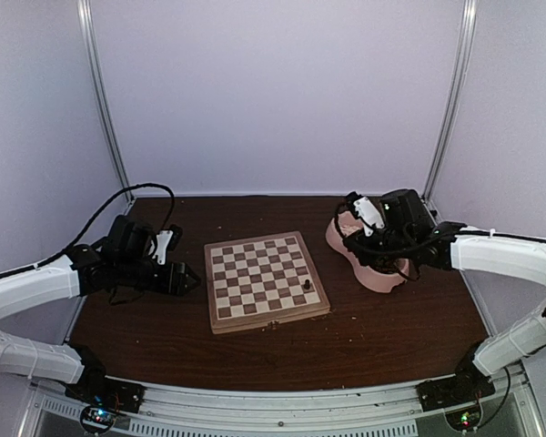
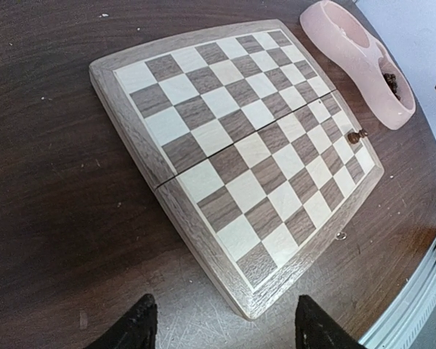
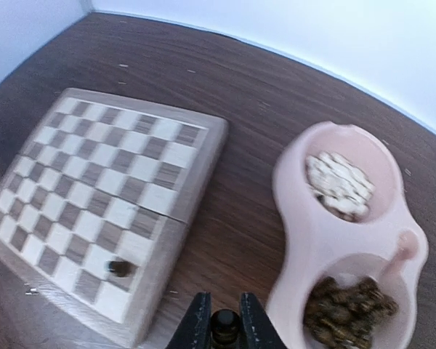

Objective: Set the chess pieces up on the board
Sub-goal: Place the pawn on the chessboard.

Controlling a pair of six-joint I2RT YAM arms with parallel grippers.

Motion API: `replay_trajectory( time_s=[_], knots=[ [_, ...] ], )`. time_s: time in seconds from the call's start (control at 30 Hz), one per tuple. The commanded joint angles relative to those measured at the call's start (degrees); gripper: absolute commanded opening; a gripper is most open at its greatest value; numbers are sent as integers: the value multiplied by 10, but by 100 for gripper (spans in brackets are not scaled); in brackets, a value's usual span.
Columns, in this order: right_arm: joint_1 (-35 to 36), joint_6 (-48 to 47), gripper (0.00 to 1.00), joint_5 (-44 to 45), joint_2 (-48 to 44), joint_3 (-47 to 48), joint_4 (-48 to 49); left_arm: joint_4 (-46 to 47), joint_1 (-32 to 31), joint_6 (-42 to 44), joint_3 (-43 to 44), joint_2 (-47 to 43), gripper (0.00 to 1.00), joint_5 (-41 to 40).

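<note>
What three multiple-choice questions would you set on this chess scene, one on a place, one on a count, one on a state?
1. Where is the pink double bowl?
A. Beside the chessboard, on the right gripper's side.
B. On the chessboard.
C. By the left gripper.

2. How many pieces stand on the chessboard?
A. None.
B. One.
C. Eight.

3. What state is the right gripper in?
A. Open and empty.
B. Shut on a dark chess piece.
C. Shut on a cream piece.

Answers:
1 A, the top view shows the bowl off the board, past its right edge.
2 B, a lone dark piece stands near that edge.
3 B, the right wrist view shows its fingers pinching a dark piece.
</note>
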Motion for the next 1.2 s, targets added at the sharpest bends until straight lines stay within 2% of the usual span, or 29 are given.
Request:
replay_trajectory(
  time_s=[0.0, 0.2, 0.37, 0.6, 1.17],
  knots=[
    [63, 1, 16, -43, -20, -35, 120, 31, 0, -10, -6, -13, 65, 12],
    [136, 27, 16, -36, 7, -66, 218, 34, 0, -14, -19, -24, 65, 12],
    [184, 47, 15, -25, 81, -59, 286, 27, 0, -9, -7, -18, 65, 16],
    [215, 61, 15, -4, 175, -58, 380, 21, 0, -9, -11, -29, 65, 21],
    [241, 55, 17, 37, 293, 8, 387, 7, 0, -5, -7, -35, 65, 17]
  ],
)
